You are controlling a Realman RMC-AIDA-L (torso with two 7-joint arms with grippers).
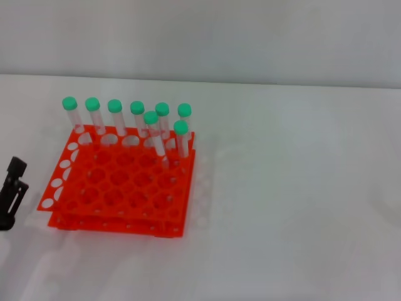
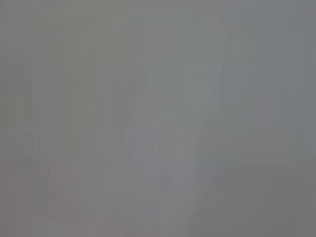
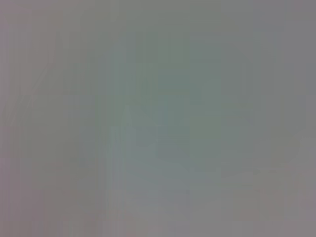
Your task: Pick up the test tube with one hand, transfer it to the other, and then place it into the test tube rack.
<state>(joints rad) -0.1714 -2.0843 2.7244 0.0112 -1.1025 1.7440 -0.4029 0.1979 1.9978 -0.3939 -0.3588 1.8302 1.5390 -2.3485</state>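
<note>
We see eight tubes standing in the rack (image 1: 119,188), none loose; left gripper (image 1: 12,194) moving at desk's (image 1: 301,219) left edge, jaws unclear. Test tube (image 1: 154,135) is light, slick; grab below cap.

The far edge of the test tube rack (image 1: 119,188) is blocked from above by eight green-capped tubes: six in the far row (image 1: 128,122), and two more (image 1: 156,141) one row nearer at the far right corner. The nearer rows of holes are left open to an approach from above. At the left edge of the table (image 1: 301,207), just beside the rack's near left side, room is taken by the left gripper (image 1: 11,194). Bare tabletop is seen to the right of the rack and in front of it.
</note>
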